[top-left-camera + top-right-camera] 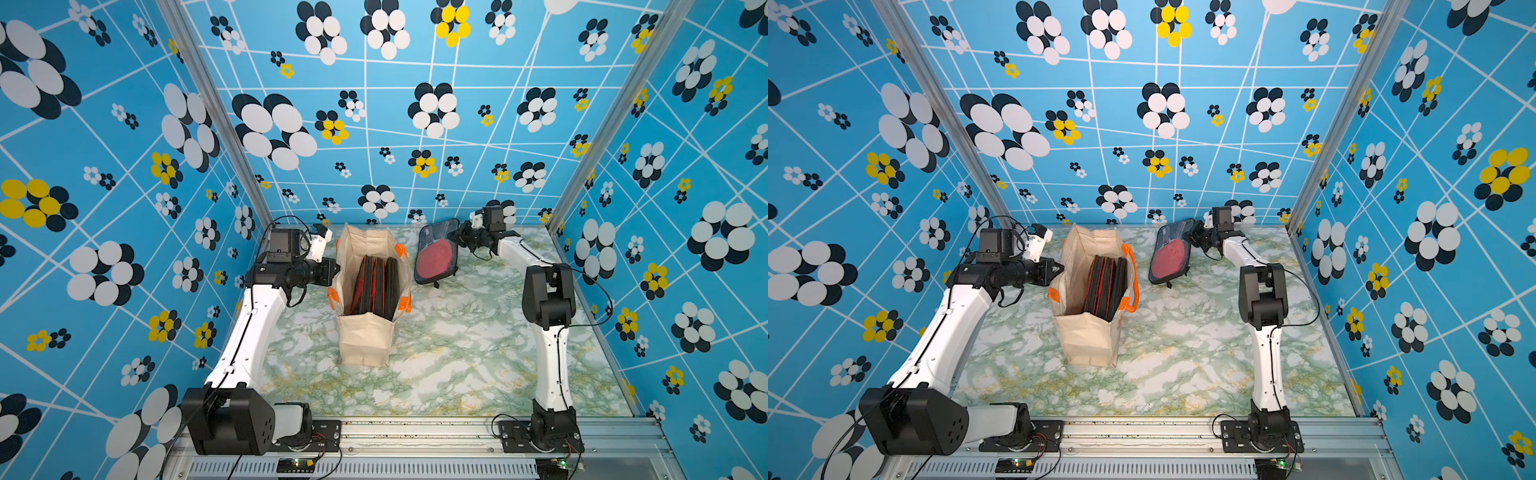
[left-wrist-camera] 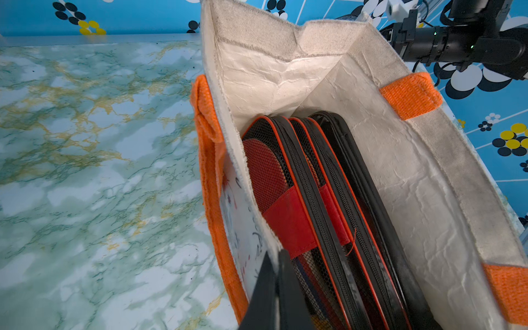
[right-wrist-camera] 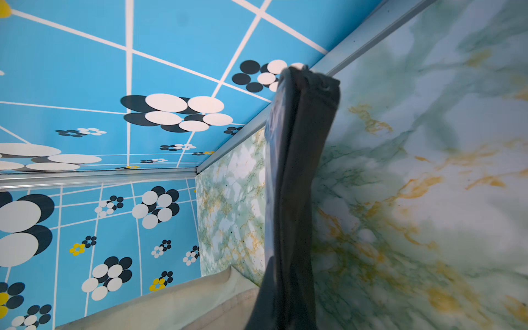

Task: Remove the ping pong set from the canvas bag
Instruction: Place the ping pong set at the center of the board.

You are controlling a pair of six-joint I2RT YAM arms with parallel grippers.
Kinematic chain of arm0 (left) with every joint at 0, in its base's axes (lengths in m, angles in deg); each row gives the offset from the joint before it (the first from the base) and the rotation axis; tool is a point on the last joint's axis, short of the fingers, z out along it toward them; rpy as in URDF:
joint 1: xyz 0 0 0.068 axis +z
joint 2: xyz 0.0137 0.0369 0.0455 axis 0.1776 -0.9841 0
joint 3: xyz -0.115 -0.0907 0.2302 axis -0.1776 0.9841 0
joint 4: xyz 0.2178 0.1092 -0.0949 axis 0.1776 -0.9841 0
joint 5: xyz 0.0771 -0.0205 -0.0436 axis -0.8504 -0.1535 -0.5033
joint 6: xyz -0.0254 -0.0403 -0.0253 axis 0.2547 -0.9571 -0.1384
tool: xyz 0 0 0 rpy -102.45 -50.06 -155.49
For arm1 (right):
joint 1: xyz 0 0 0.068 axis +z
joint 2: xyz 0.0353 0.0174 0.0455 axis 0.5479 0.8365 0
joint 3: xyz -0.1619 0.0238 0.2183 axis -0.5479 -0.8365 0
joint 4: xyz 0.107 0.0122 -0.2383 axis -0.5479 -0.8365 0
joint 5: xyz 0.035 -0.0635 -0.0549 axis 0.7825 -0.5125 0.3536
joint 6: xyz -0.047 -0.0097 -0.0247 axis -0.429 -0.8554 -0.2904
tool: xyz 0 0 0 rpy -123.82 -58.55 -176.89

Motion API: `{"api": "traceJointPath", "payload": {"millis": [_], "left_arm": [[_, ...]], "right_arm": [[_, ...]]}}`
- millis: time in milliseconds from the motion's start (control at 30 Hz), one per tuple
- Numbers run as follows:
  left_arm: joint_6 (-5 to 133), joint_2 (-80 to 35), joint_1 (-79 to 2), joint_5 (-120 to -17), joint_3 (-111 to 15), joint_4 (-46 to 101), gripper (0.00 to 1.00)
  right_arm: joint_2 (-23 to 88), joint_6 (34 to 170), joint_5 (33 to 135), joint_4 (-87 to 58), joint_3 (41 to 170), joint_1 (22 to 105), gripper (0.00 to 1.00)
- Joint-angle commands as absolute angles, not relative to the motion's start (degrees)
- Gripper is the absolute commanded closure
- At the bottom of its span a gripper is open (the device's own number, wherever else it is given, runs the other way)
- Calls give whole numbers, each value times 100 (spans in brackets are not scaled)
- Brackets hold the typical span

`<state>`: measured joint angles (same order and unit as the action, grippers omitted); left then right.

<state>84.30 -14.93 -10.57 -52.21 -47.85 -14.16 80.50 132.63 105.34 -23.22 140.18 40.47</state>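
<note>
The cream canvas bag (image 1: 365,340) (image 1: 1090,340) with orange handles stands upright mid-table, mouth open. Several black mesh ping pong sets (image 1: 374,286) (image 2: 314,200) stand on edge inside it. My left gripper (image 1: 336,270) (image 2: 275,257) is shut on the rim of the bag's left wall. To the right of the bag, my right gripper (image 1: 455,237) (image 3: 285,300) is shut on the top edge of another ping pong set (image 1: 434,257) (image 1: 1169,259) (image 3: 297,171). It is a black mesh case with a red paddle inside. It hangs tilted outside the bag, its lower edge near the table.
The marble-patterned table (image 1: 457,353) is walled by blue flowered panels on three sides, with an aluminium rail (image 1: 415,432) along the front. The bag's corner (image 3: 171,303) shows in the right wrist view, close to the held case.
</note>
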Motion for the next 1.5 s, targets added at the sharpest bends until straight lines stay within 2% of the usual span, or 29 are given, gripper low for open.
{"api": "traceJointPath", "payload": {"millis": [0, 300, 433, 633, 867, 1000, 1100, 1267, 1467], "left_arm": [[8453, -1373, -1060, -5090, -4710, -1308, 100], [8441, -1305, -1070, -5099, -4671, -1290, 100], [8423, -1294, -1071, -5091, -4655, -1264, 100], [8424, -1301, -1087, -5099, -4674, -1281, 100], [8435, -1207, -1090, -5147, -4576, -1211, 100], [8404, -1109, -1090, -5174, -4516, -1163, 86], [8400, -1027, -1085, -5216, -4445, -1117, 71], [8360, -945, -1085, -5336, -4276, -941, 50], [8338, -1016, -1089, -5396, -4301, -943, 45]], "right_arm": [[8241, 13430, 10865, -2043, 14351, 4034, 95], [8747, 13570, 10752, -2075, 14716, 3780, 84], [8892, 13659, 10786, -2045, 14833, 3770, 68], [8958, 13655, 10786, -2097, 14949, 3757, 57], [8773, 13598, 10594, -2317, 14857, 3723, 36], [8497, 13306, 10321, -2677, 14732, 3719, 26], [8256, 13179, 10057, -2823, 14558, 3726, 15], [7915, 13008, 9741, -3118, 14433, 3727, 12], [7308, 12690, 9144, -3463, 14104, 3776, 8]]}}
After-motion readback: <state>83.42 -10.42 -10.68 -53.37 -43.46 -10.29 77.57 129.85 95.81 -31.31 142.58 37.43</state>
